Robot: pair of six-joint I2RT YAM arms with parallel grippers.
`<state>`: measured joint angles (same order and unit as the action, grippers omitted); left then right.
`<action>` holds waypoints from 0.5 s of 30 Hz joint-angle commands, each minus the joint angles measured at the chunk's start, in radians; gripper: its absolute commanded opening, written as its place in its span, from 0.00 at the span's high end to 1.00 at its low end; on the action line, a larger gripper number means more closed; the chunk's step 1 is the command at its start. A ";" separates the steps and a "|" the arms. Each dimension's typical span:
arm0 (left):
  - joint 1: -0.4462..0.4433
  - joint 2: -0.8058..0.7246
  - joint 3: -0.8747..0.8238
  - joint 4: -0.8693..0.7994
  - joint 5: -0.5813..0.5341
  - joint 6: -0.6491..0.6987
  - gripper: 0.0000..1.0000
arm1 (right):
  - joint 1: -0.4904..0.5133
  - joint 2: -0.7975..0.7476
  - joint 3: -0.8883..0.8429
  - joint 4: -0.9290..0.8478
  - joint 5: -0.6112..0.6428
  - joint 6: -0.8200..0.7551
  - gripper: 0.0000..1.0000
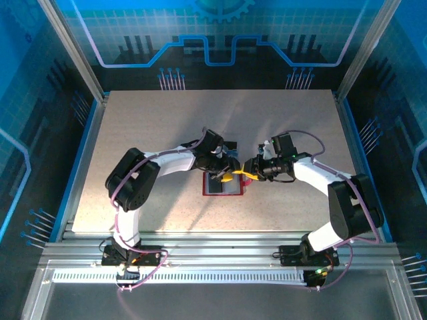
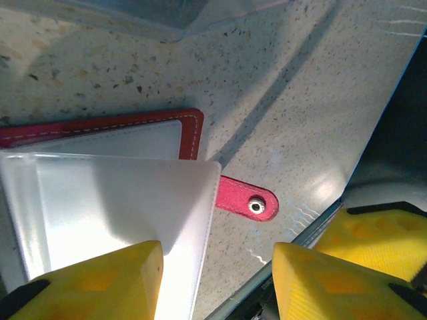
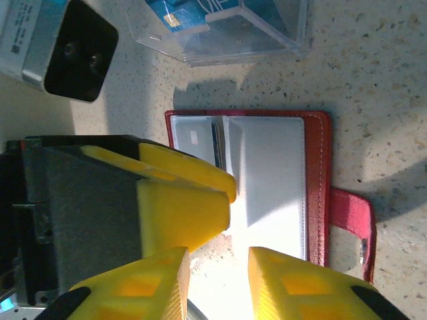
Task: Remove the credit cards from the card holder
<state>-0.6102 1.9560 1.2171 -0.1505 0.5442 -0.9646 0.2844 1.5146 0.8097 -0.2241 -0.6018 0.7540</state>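
The holder (image 3: pixel 322 173) lay open, free table (image 1: pixel 133 133) round its edges, a pale card (image 3: pixel 193 137) inside; the box (image 3: pixel 267 27) behind held a blue card (image 3: pixel 183 15). Our left gripper (image 2: pixel 217 267) and right gripper (image 3: pixel 219 263) hung released.

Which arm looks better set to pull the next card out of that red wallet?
Probably the left. The left claw sits open over the card holder, one finger beside a lifted pale sheet. The right claw hovers beside the holder's edge.

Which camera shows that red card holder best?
The right wrist view: the card holder lies open, grey pockets and strap tab visible. The left wrist view catches one corner and the tab; the top view shows it small, partly covered.
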 commanded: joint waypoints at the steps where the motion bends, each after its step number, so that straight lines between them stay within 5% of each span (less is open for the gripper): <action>1: -0.013 0.025 0.028 0.010 0.034 -0.015 0.52 | -0.014 -0.022 -0.017 -0.027 -0.003 -0.021 0.69; 15: -0.011 0.012 0.020 -0.004 0.014 -0.003 0.52 | -0.004 0.004 -0.001 -0.014 -0.024 -0.007 0.68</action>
<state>-0.6136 1.9728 1.2205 -0.1482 0.5476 -0.9695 0.2802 1.5146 0.8028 -0.2325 -0.6022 0.7544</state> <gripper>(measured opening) 0.485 0.315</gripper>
